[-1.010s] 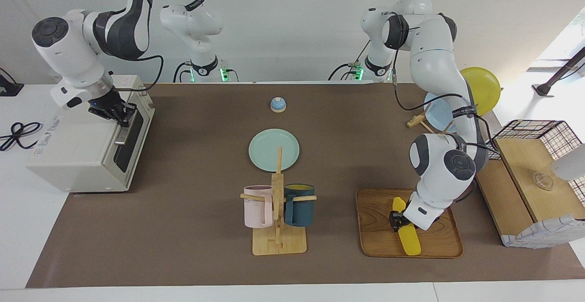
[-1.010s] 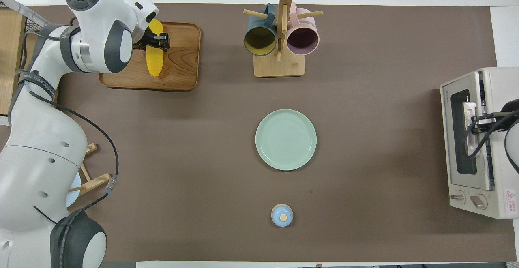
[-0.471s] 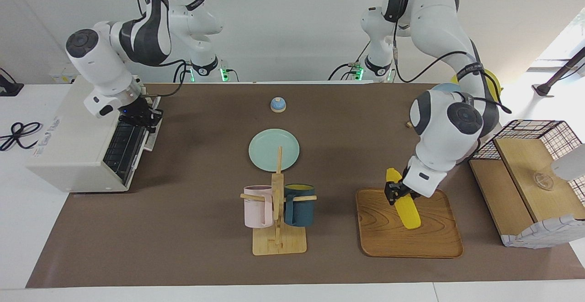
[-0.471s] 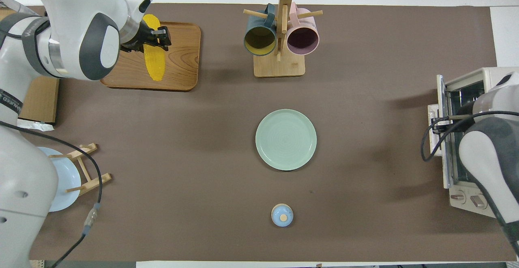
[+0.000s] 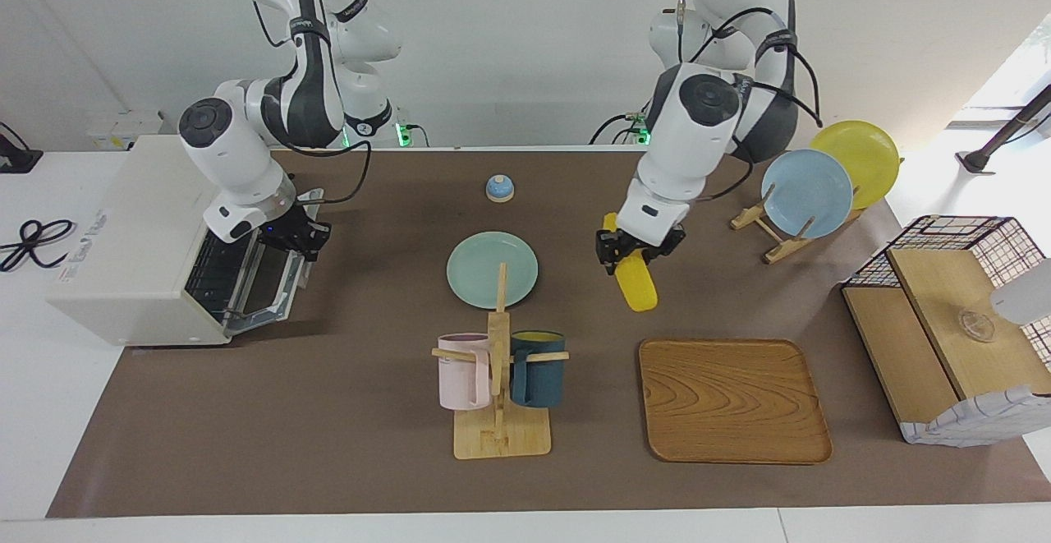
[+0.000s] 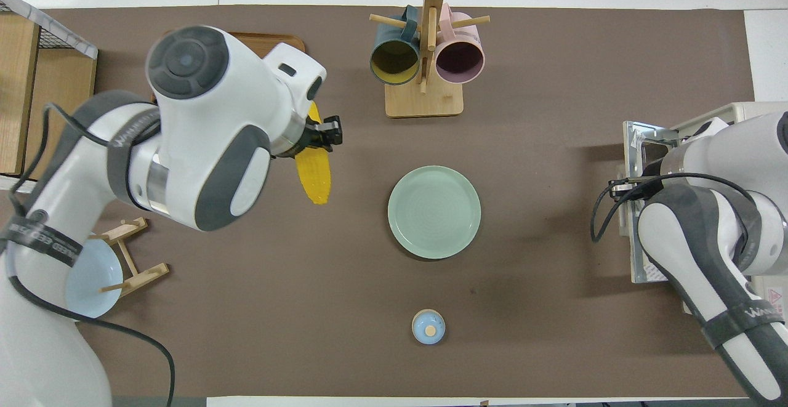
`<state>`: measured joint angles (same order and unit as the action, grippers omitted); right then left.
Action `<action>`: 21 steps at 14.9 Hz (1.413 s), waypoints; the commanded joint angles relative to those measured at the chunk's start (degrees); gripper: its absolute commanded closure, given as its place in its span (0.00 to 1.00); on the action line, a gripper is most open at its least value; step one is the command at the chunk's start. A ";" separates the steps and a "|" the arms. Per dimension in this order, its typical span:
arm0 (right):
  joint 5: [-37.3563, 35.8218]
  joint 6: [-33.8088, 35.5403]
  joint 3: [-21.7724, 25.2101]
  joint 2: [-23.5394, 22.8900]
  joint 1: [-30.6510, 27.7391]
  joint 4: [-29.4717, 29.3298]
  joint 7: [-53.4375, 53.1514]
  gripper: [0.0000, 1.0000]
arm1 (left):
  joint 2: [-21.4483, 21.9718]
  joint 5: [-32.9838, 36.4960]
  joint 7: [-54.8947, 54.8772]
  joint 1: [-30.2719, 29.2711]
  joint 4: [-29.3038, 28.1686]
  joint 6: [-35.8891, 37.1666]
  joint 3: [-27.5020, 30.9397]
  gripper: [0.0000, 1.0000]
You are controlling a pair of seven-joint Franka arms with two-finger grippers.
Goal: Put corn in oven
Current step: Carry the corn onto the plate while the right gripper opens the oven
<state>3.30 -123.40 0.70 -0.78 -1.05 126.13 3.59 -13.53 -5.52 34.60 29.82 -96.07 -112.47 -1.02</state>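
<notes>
Brown matting covers the table (image 5: pixel 369 461). Far from me sits the bare wooden tray (image 5: pixel 733 399). Above the mat beside the mint-green round plate (image 5: pixel 492 269), the left gripper (image 5: pixel 626 253) hangs clamped on the bumpy yellow corn cob (image 5: pixel 633 279). The right gripper (image 5: pixel 303 238) pinches the half-lowered door of the boxy off-white toaster oven (image 5: pixel 139 239).

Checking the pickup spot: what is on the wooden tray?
Nothing: in the facing view the tray lies bare. The left gripper holds the corn in the air over the mat. Overhead, the arm covers most of the tray.
</notes>
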 commanded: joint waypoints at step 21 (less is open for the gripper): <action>0.31 -10.64 1.32 -4.32 6.86 4.74 -7.11 0.71 | -10.99 0.16 1.79 18.52 -8.61 -32.02 1.37 0.77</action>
<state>3.48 -134.94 1.44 -5.44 5.70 131.75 -3.19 -24.23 -5.61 38.19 47.51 -104.22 -142.75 -0.55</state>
